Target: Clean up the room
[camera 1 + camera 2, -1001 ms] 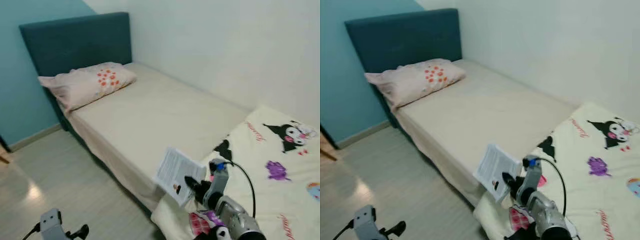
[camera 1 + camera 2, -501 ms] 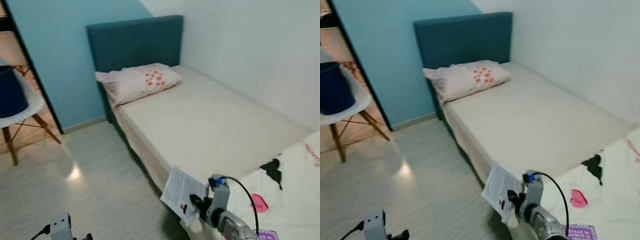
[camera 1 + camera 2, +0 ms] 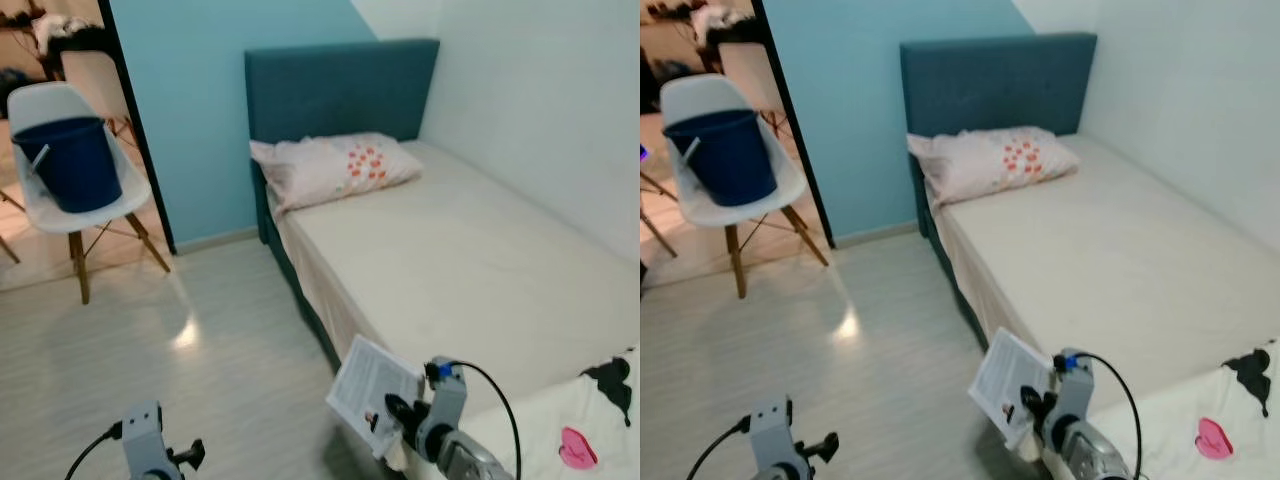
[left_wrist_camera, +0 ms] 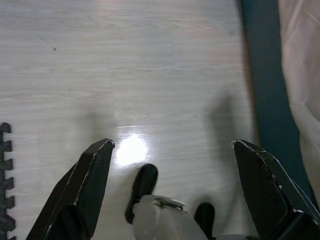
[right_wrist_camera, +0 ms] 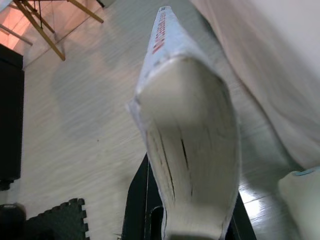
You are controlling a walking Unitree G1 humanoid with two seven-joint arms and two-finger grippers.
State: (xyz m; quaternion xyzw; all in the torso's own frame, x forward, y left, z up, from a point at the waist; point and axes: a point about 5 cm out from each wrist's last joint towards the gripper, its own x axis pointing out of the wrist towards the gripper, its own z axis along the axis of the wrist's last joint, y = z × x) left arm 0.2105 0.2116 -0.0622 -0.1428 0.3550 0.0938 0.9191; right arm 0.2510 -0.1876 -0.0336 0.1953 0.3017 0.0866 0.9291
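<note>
Item: paperback book, clamped in the right gripper, carried off the bed's long floor-side edge. Left gripper: fingers spread wide, empty, over bare floor. Status: book collected, not yet put away; cartoon-print blanket unfolded at bed foot.

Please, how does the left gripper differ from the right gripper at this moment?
The left gripper has its fingers spread wide and holds nothing, while the right gripper is shut on a white book. The left gripper hangs low over the pale floor; the right gripper is beside the bed's edge. Both have black fingers.
</note>
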